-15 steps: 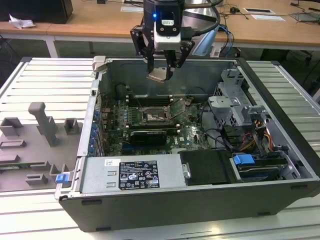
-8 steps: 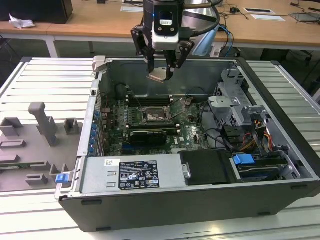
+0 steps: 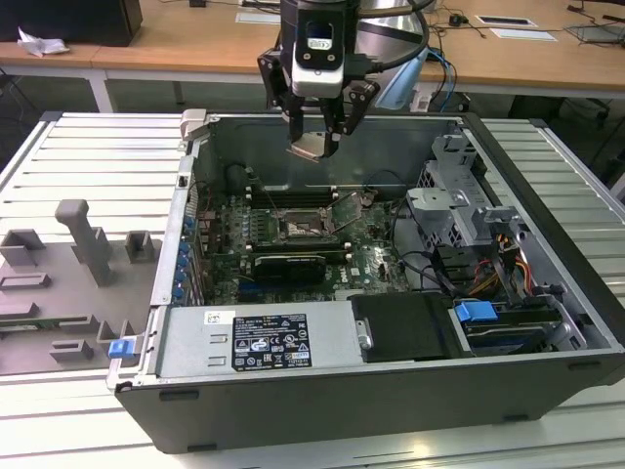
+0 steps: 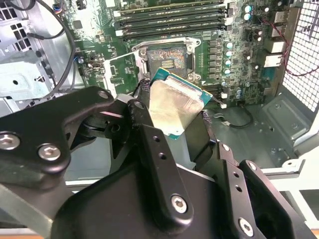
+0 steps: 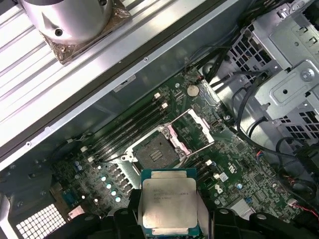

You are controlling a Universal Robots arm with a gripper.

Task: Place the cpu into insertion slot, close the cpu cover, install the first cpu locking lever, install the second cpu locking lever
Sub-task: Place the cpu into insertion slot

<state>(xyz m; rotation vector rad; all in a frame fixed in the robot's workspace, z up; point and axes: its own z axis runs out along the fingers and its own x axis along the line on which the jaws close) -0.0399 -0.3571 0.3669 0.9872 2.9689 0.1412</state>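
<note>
The tool pinched the cpu, tilted, well above the open insertion slot; the cpu cover lay swung back beside it, memory slots alongside

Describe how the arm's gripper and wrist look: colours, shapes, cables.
The gripper is black: jointed linkage fingers of flat angular bars, fixed by silvery round screws. In the exterior view its housing carries a pale rounded panel, and black cables loop beside it.
</note>
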